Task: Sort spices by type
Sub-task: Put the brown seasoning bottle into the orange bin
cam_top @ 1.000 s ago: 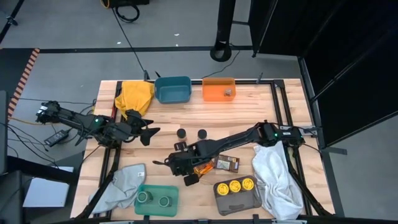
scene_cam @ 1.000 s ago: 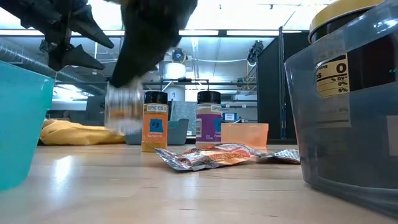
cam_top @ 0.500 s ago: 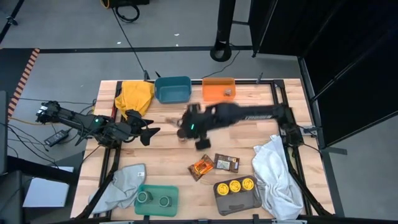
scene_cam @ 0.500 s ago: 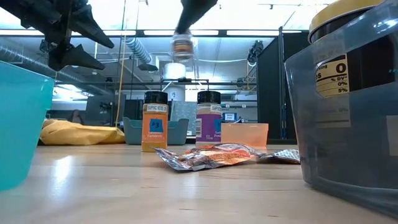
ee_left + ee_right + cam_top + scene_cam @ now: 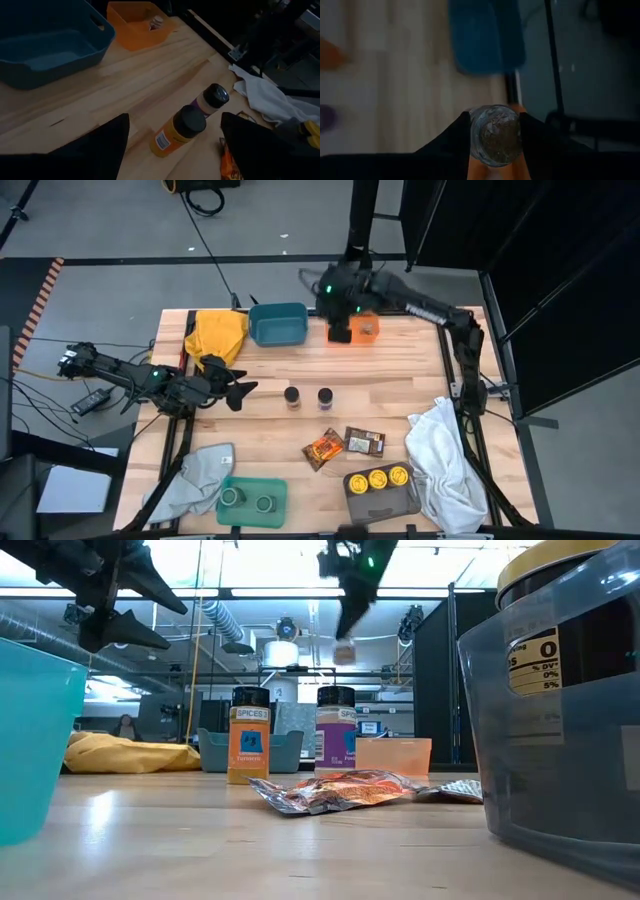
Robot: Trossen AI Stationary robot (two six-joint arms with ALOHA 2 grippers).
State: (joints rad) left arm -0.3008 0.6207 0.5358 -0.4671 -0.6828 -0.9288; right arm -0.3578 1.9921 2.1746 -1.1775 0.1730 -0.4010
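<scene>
Wooden slats form the table point(image 5: 400, 380), ringed by a dark floor and, in the low view, a workshop with ceiling lights behind; the right gripper point(image 5: 340, 315) reaches over the far edge, above the left end of the orange bin point(image 5: 362, 328), its fingers point(image 5: 445, 145) closed on a clear jar point(image 5: 495, 134) that sits squarely between them, bottom end facing the wrist camera, held in the air well above the tabletop point(image 5: 345, 652); one small jar point(image 5: 367, 330) lies inside the orange bin, also visible from the left wrist point(image 5: 156, 21); a blue bin point(image 5: 278, 323) stands just beside the orange one, and a yellow cloth point(image 5: 217, 333) lies at the far left corner; the left gripper point(image 5: 240, 392) waits over the left side of the table, jaws spread wide and empty; two dark-lidded jars, one orange point(image 5: 292, 395) and one purple point(image 5: 324, 395), stand upright just beside each other at mid-table; nearer the front lie an orange packet point(image 5: 325, 448) and a brown packet point(image 5: 365, 442), touching; three yellow-lidded jars point(image 5: 378, 478) sit in a grey tray point(image 5: 380, 502), two green-lidded jars point(image 5: 248, 500) in a green bin point(image 5: 252, 485); a grey cloth point(image 5: 195, 475) and a white cloth point(image 5: 445, 460) lie at the front corners.
</scene>
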